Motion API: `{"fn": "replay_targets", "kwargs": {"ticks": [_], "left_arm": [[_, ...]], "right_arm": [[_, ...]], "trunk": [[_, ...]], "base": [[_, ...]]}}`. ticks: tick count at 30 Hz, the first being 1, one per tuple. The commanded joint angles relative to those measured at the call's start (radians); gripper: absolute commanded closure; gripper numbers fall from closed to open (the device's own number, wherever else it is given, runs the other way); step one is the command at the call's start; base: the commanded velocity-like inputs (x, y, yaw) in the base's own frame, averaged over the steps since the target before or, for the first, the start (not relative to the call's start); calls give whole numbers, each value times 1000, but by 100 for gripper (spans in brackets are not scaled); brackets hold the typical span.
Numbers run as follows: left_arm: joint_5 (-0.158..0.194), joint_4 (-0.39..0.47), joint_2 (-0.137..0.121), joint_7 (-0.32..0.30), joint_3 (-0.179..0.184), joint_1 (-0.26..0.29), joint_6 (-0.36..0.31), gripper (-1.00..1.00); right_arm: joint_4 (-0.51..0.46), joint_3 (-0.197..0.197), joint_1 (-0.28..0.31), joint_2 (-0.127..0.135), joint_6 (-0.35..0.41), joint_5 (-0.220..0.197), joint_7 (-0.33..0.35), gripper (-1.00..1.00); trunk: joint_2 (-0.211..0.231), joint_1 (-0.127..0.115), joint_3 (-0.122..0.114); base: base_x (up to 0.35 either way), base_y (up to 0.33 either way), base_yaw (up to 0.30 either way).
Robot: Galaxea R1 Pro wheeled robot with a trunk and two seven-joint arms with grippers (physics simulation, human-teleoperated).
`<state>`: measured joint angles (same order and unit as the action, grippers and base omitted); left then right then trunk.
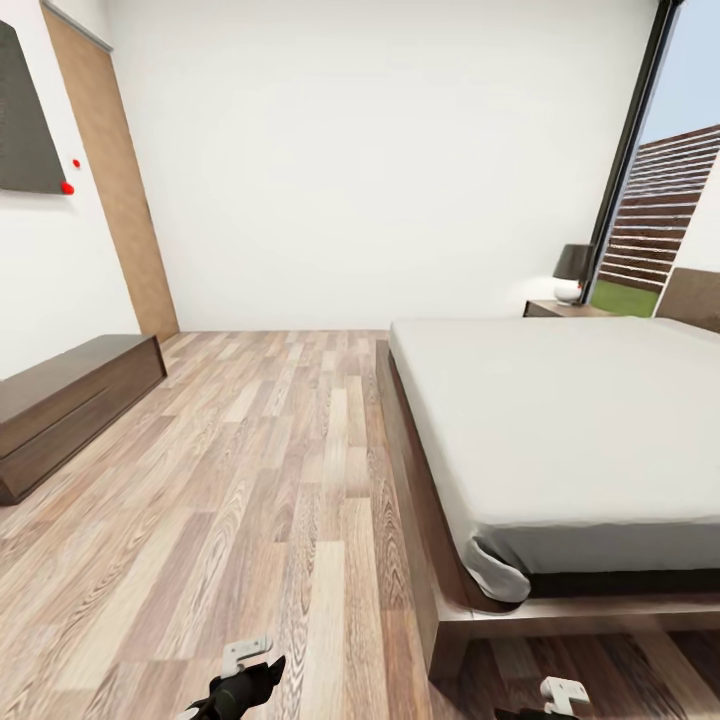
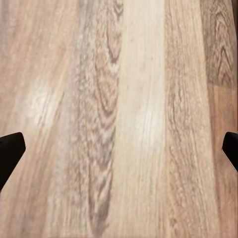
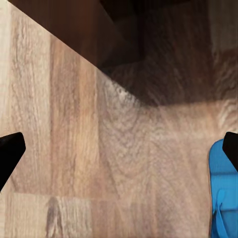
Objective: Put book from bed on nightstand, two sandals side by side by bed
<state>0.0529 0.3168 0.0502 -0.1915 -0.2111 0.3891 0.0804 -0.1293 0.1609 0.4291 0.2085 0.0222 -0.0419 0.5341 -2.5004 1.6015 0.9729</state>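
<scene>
The robot stands at the foot corner of the large low bed [image 1: 560,420], whose plain off-white mattress sits in a dark brown wooden frame; no book is visible on the part of the mattress that shows. Beyond the bed's far side, by the tall window [image 1: 660,170], the top of a glossy dark brown wooden nightstand [image 1: 562,309] carries a small dark-shaded lamp [image 1: 573,272]. A long low dark cabinet [image 1: 70,400] lines the wall on the left, under a black wall screen [image 1: 25,120], with a brown wooden door [image 1: 115,190] further along. Both arms hang low over the grey-brown wood-plank floor [image 1: 270,470]. The left tool [image 2: 119,151] has its two dark fingertips wide apart over bare planks, holding nothing. The right tool [image 3: 119,148] is likewise spread and empty; its wrist view shows the shadowed corner of the bed frame and, lying flat on the floor beside one fingertip, part of a bright blue slip-on sandal [image 3: 223,191]. The second sandal cannot be seen. This looks like the approach stage, with nothing yet grasped. The sandal under the right arm seems the nearest target: the next move probably calls for centring the right tool over it, lowering and closing on its strap or edge.
</scene>
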Motion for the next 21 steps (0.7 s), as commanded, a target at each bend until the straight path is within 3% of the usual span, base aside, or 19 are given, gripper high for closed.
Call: {"fn": "replay_targets", "kwargs": {"ticks": [1, 21], "left_arm": [[5, -1, 0, -6, -5, 1, 1, -100], [5, -1, 14, -6, -5, 1, 1, -100]], "right_arm": [[0, 3, 0, 0, 2, -4, 5, -100], [-1, 4, 0, 0, 2, -3, 6, -100]], "trunk": [[0, -1, -3], [126, -71, -67]], "base": [[0, 0, 0], [0, 0, 0]]}}
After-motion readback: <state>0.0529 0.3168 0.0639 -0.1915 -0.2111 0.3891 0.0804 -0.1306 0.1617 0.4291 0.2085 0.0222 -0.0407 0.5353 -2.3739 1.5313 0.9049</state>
